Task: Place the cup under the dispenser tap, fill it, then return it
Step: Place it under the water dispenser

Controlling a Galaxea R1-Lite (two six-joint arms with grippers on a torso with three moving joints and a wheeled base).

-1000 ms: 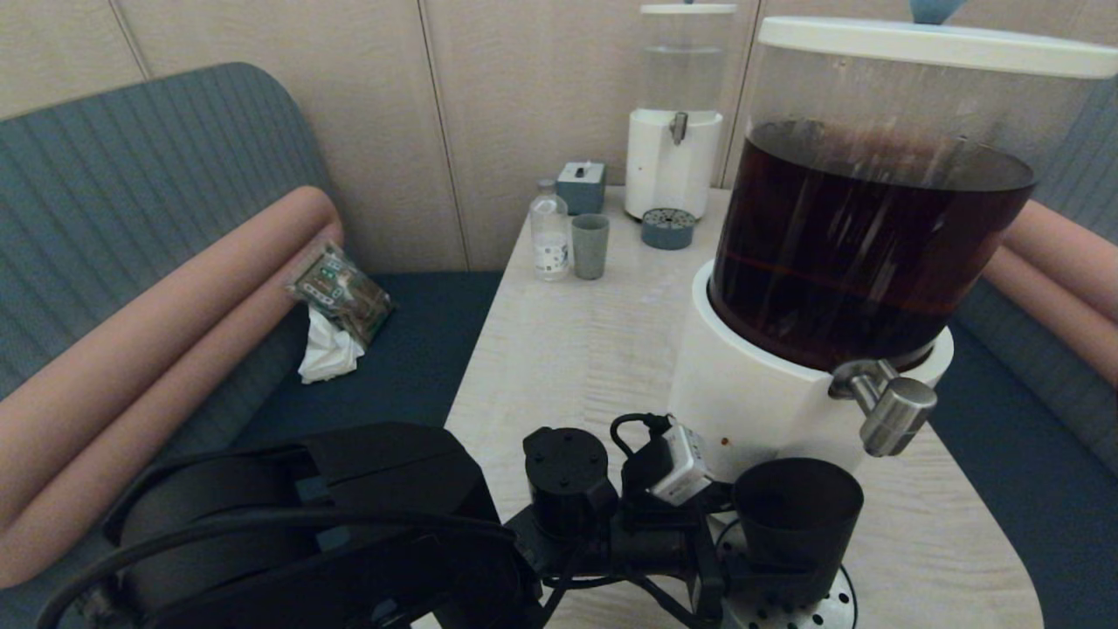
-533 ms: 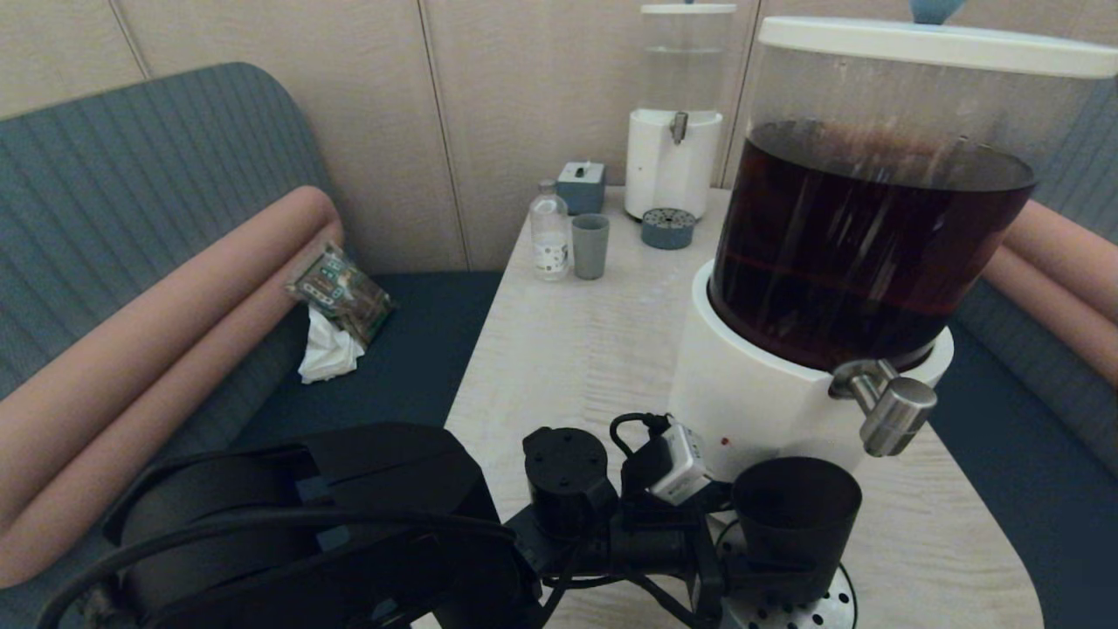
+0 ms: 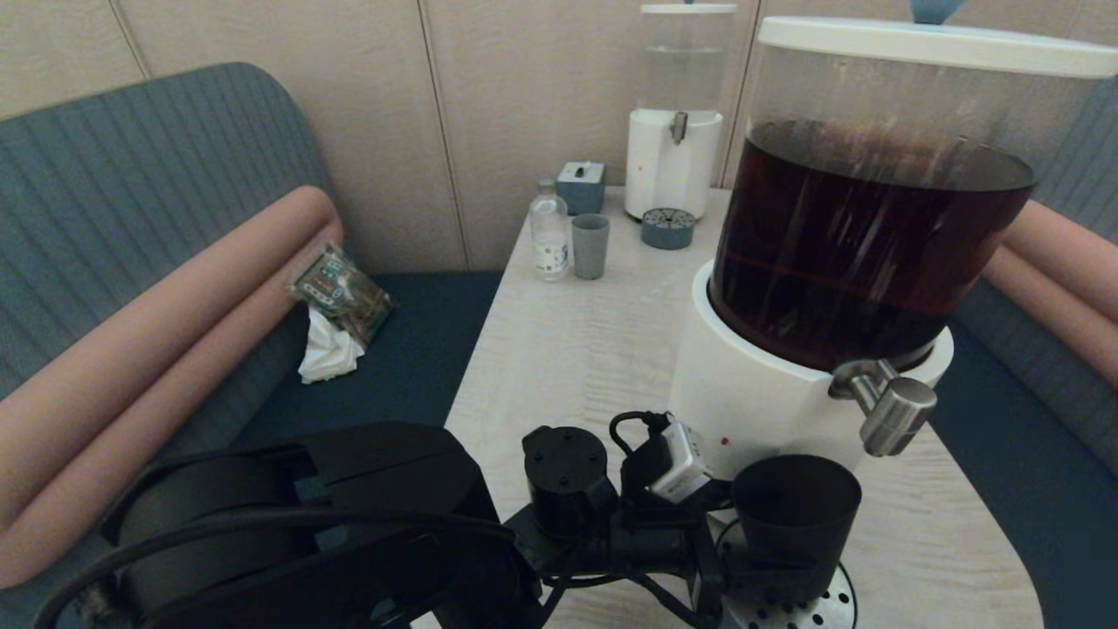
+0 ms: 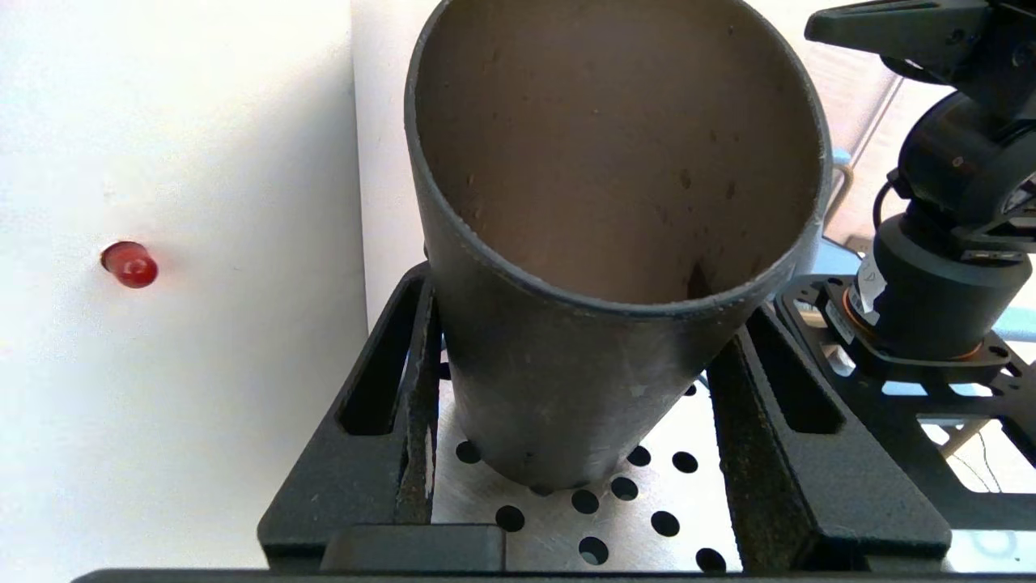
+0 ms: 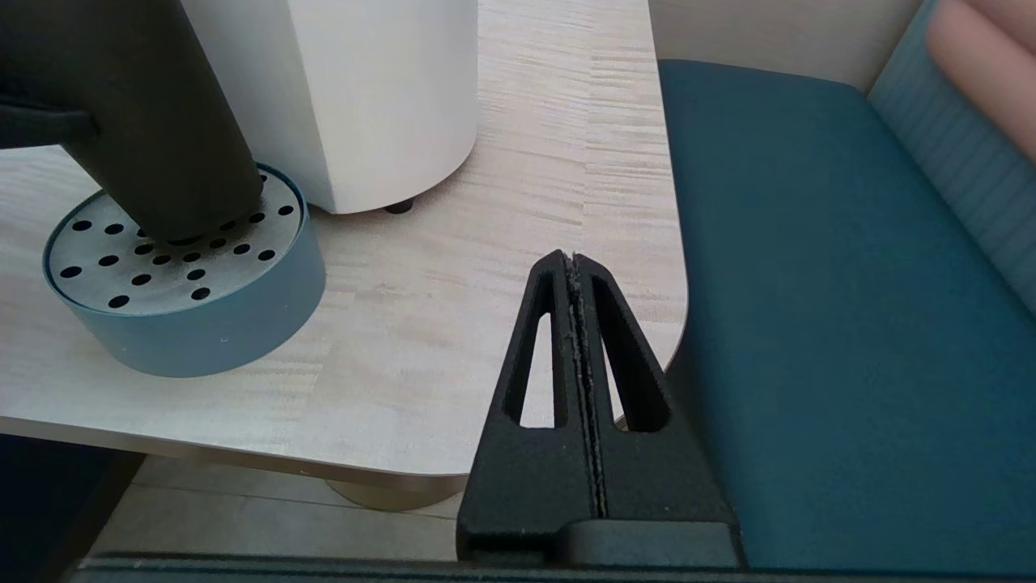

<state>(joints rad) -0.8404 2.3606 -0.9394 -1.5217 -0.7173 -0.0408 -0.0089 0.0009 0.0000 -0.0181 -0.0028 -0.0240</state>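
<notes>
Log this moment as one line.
left gripper: shut on matte black plastic cup | cup: on perforated drip tray, empty | right gripper: shut, parked

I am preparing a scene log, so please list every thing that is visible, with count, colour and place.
cup: 1, black, on the drip tray, held
drip tray: 1, blue-grey, table's near end
dispenser tap: 1, steel, above the cup
big dispenser: 1, white base, brown liquid
small dispenser: 1, white, far end
grey-blue tumbler: 1, beside a clear bottle
table: 1, pale wood
left gripper: black, shut on the cup
right gripper: black, shut, off the table's near corner
</notes>
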